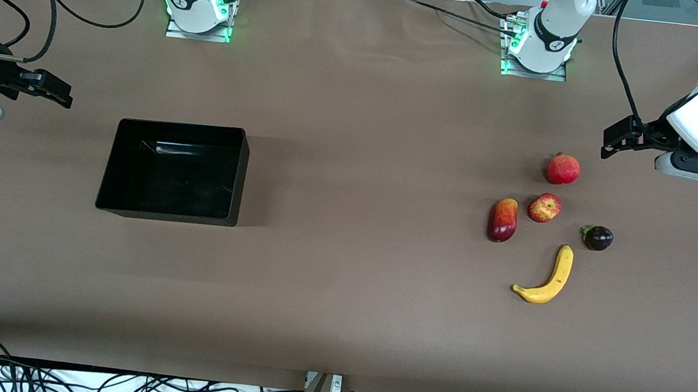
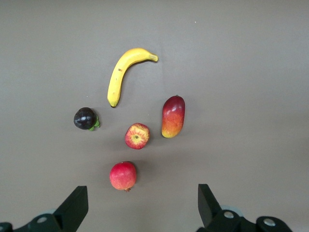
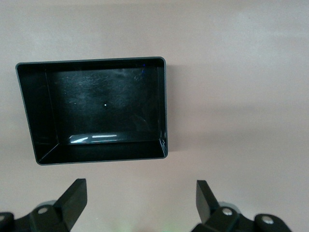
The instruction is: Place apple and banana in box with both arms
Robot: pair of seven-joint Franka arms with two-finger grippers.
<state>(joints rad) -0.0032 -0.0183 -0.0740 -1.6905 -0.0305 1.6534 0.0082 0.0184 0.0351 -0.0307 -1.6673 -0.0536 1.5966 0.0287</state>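
Observation:
The apple (image 1: 544, 208) (image 2: 137, 136), red with yellow patches, lies on the brown table among other fruit toward the left arm's end. The yellow banana (image 1: 547, 278) (image 2: 122, 72) lies nearer the front camera than the apple. The black box (image 1: 173, 170) (image 3: 96, 111) sits empty toward the right arm's end. My left gripper (image 1: 611, 143) (image 2: 141, 208) is open and empty, up in the air beside the fruit cluster. My right gripper (image 1: 55, 91) (image 3: 140, 205) is open and empty, up in the air beside the box.
A plain red round fruit with a crown tip (image 1: 563, 169) (image 2: 123, 175), a dark red and orange mango (image 1: 503, 219) (image 2: 173, 116) and a small dark purple fruit (image 1: 598, 237) (image 2: 85, 118) lie around the apple. Cables run along the table's front edge.

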